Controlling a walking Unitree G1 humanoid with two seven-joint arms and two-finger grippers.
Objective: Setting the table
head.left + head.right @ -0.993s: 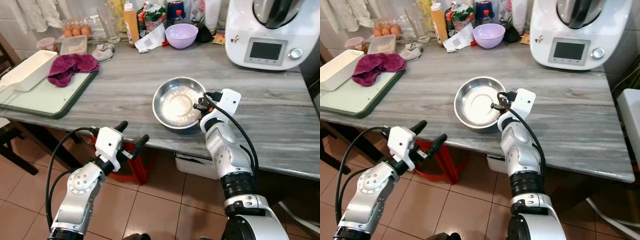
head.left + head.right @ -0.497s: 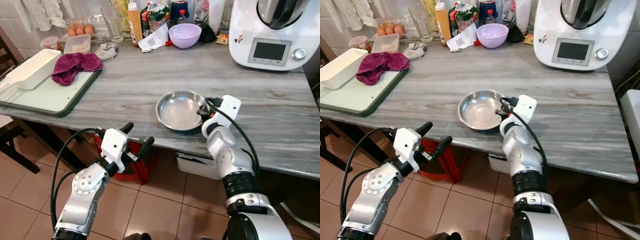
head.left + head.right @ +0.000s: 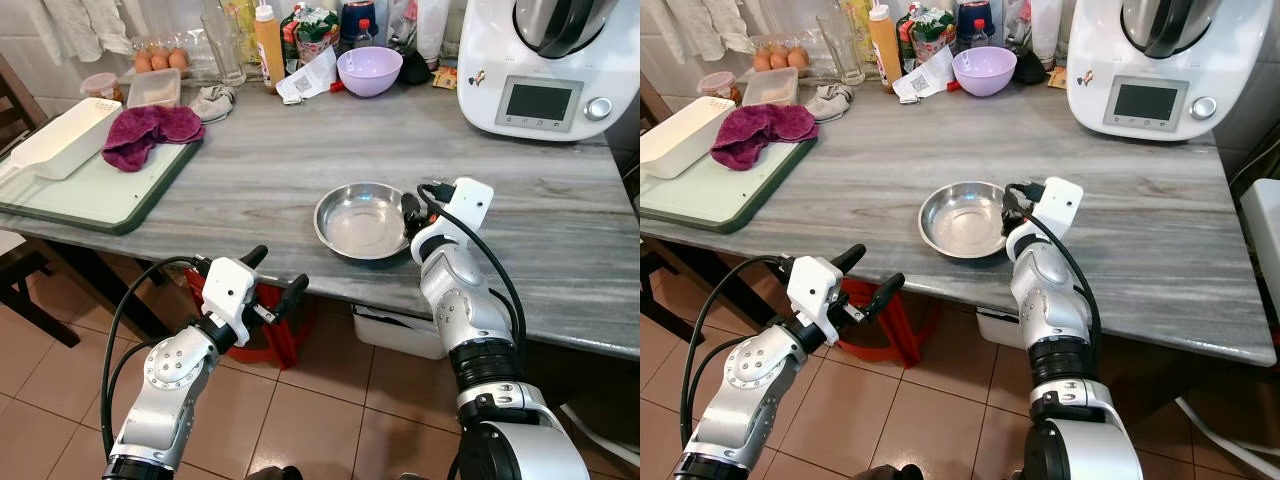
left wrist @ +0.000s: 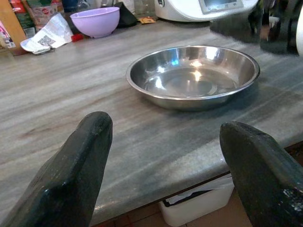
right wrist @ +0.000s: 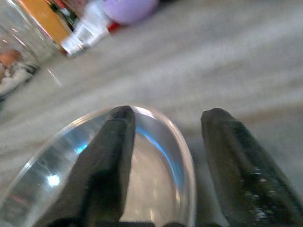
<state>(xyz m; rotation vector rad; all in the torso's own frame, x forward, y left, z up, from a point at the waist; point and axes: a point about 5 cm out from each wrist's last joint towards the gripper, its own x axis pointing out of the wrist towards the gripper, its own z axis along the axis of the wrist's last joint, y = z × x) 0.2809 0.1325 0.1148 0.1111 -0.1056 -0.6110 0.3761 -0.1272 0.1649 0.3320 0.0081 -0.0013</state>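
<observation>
A steel bowl (image 3: 362, 219) sits flat on the grey worktop (image 3: 250, 180), near its near edge. The right tool (image 3: 412, 209) is at the bowl's right rim, its two black fingers (image 5: 111, 156) spread apart and clear of that rim, neither inside the bowl, not closed on it. The left tool (image 3: 270, 272) hangs in front of the worktop's near edge, left of the bowl and well apart from it, fingers wide apart and holding nothing. A purple bowl (image 3: 369, 70) stands at the far side.
</observation>
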